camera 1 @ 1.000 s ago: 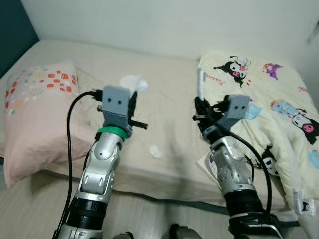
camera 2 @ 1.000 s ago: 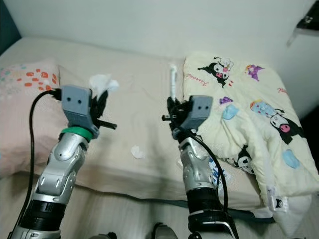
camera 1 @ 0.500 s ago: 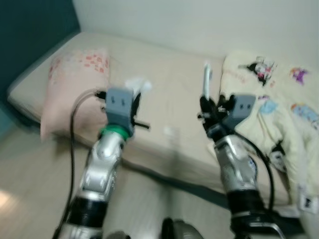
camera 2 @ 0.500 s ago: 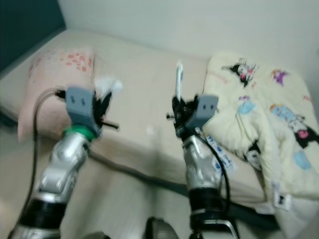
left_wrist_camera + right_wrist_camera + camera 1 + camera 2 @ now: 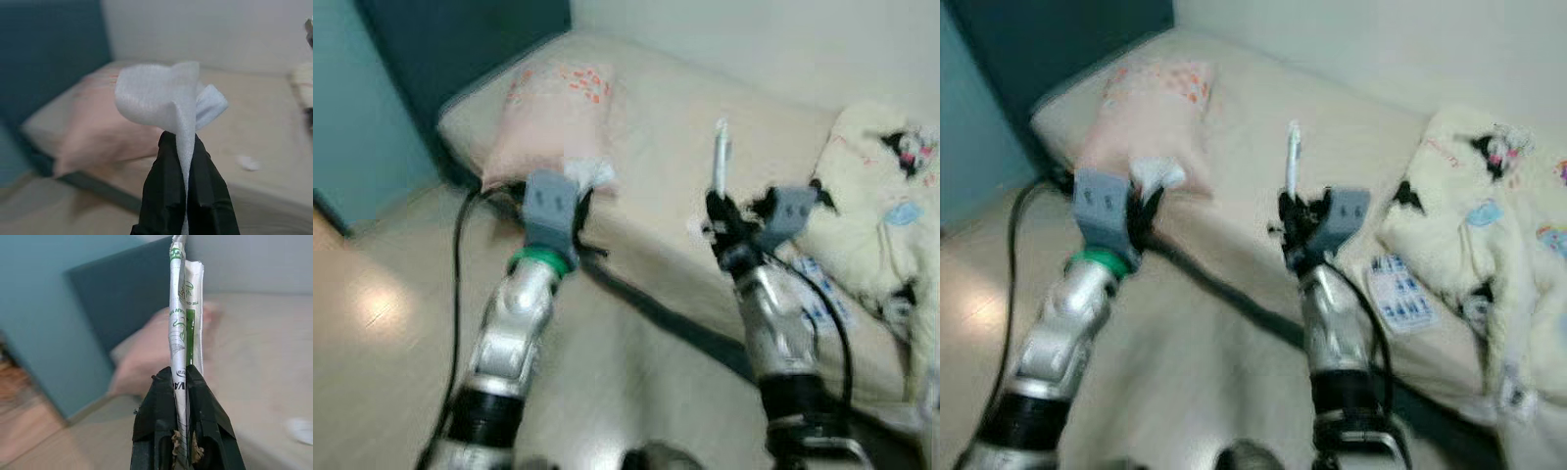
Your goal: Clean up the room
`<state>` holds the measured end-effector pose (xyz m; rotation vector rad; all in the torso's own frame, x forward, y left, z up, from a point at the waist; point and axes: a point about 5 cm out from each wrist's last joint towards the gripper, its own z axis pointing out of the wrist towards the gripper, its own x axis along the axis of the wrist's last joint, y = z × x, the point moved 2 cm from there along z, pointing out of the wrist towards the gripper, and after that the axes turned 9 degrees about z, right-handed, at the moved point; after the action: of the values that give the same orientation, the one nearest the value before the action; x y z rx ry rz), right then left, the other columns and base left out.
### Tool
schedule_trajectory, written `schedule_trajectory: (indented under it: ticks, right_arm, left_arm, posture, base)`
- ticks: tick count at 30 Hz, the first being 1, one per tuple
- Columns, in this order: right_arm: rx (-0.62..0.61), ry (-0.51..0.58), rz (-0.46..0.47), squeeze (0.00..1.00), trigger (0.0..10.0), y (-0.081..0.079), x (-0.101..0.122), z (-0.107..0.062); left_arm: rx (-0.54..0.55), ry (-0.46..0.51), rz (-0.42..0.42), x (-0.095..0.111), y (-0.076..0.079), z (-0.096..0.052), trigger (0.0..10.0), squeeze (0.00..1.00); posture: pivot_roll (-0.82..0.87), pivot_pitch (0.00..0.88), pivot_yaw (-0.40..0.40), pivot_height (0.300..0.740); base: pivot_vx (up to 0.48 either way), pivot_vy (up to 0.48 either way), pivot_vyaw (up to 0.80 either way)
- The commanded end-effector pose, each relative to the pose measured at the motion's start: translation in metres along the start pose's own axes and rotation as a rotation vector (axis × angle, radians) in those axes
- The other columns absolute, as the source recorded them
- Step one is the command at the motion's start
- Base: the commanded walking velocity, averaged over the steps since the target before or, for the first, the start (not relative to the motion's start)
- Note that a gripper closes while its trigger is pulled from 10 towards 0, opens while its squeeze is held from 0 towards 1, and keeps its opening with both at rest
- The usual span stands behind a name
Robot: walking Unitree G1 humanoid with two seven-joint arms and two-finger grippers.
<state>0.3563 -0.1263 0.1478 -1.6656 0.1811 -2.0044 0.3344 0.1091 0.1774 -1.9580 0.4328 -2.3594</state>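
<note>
A soft white tissue sticks up, crumpled, pinched at its bottom end. A thin white paper wrapper with green print stands straight up. A small white scrap, maybe tissue, lies on the bed.

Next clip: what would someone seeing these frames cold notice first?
Both arms are raised before the bed, each tool shut on litter. The left tool pinches a crumpled white tissue; the right tool grips a paper straw wrapper with green print, held upright. Beyond them, a pink pillow lies at the bed's left end and a cartoon-print blanket on its right.
</note>
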Motion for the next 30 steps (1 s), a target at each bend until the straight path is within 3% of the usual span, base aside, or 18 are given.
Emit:
schedule_trajectory:
  ticks: [1,30]
  right_arm:
    - [-0.009,-0.012,-0.002,0.00,10.0,0.0032,-0.0014,-0.0009]
    - [0.035,-0.035,-0.063,0.00,10.0,-0.0020,-0.0057,-0.0030]
  left_arm:
    - [-0.003,-0.009,0.001,-0.0018,0.0015,0.0001,10.0,0.00]
    - [0.026,-0.015,0.008,-0.0035,-0.0019,0.0003,10.0,0.00]
  posture:
    - [-0.03,0.000,-0.001,0.740]
    - [-0.03,0.001,-0.002,0.740]
  base:
    - [0.000,0.000,0.72]
    - [0.000,0.000,0.72]
